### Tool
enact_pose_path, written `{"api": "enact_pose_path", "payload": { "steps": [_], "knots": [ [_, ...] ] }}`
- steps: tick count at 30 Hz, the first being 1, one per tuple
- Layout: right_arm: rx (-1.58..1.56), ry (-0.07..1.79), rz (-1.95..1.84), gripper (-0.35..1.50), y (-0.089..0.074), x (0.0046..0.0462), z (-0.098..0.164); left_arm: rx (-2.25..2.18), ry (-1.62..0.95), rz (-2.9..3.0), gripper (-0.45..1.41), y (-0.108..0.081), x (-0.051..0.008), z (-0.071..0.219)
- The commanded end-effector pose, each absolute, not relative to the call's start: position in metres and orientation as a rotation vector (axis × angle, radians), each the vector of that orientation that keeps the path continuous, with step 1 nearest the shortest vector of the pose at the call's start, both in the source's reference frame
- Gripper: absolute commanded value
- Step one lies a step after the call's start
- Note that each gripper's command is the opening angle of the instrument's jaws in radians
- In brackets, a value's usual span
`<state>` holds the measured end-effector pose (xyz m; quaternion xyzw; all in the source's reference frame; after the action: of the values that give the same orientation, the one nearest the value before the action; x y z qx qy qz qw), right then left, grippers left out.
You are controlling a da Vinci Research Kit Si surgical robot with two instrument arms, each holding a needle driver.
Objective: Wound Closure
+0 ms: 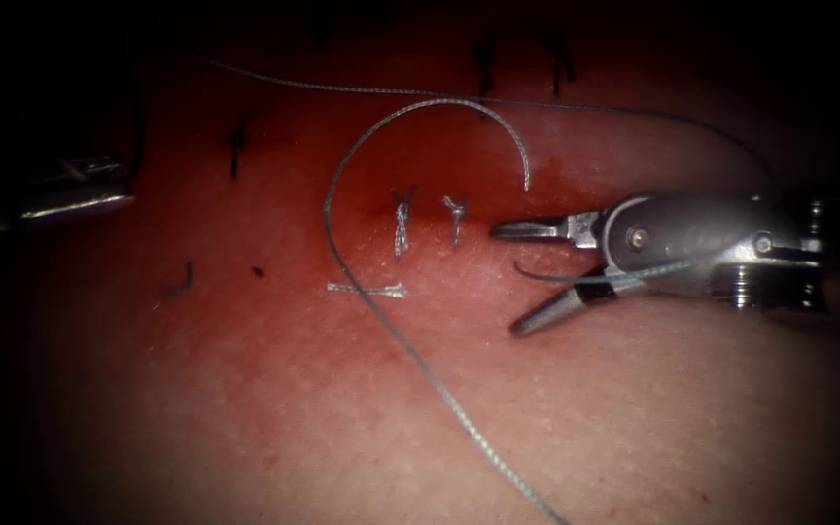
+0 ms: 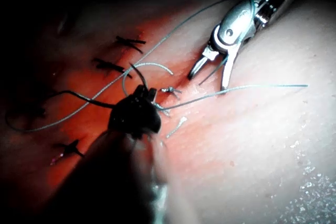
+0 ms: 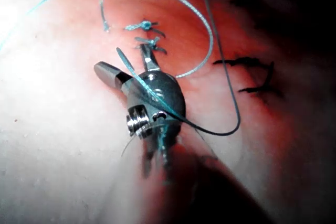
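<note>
On the tissue [image 1: 634,408] two light knotted stitches [image 1: 401,222] [image 1: 455,216] sit over the cut. My right tool [image 1: 507,280] is just right of them, jaws open with a loose strand between them. A thread [image 1: 326,209] arcs from beside its upper jaw, round the left of the knots and down toward the front. Another strand [image 3: 157,95] drapes over the right tool's wrist. The same tool [image 2: 208,81] [image 3: 121,59] shows spread wide. My left tool [image 1: 99,202] lies far left in shadow. A thin dark curved piece [image 2: 138,74] rises from its tip [image 2: 139,111]; needle or thread, I cannot tell.
A cut end of thread [image 1: 367,289] lies below the left knot. Dark older stitches [image 1: 235,146] [image 1: 483,63] sit at the back, more [image 2: 110,66] [image 3: 252,74] nearby. A long strand [image 1: 585,105] crosses behind the wound. Red fluid [image 1: 459,165] stains the tissue around the knots.
</note>
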<state>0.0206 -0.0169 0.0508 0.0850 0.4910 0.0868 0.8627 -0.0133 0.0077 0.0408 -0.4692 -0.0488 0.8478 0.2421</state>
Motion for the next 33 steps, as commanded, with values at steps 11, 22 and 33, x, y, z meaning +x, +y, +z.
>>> {"api": "enact_pose_path", "payload": {
  "steps": [11,22,33],
  "knots": [
    [0.237,0.930,0.301,-0.35,-0.019,0.0204,0.046,-1.282,-0.117,2.322,-0.45,0.008,-0.0147,0.041],
    [0.289,1.069,0.347,-0.35,-0.020,0.0191,0.036,-1.287,-0.110,2.324,-0.45,0.007,-0.0154,0.041],
    [0.489,0.774,0.343,1.43,-0.027,0.0073,0.035,-1.299,-0.104,2.341,-0.45,0.007,-0.0154,0.041]
  ]
}}
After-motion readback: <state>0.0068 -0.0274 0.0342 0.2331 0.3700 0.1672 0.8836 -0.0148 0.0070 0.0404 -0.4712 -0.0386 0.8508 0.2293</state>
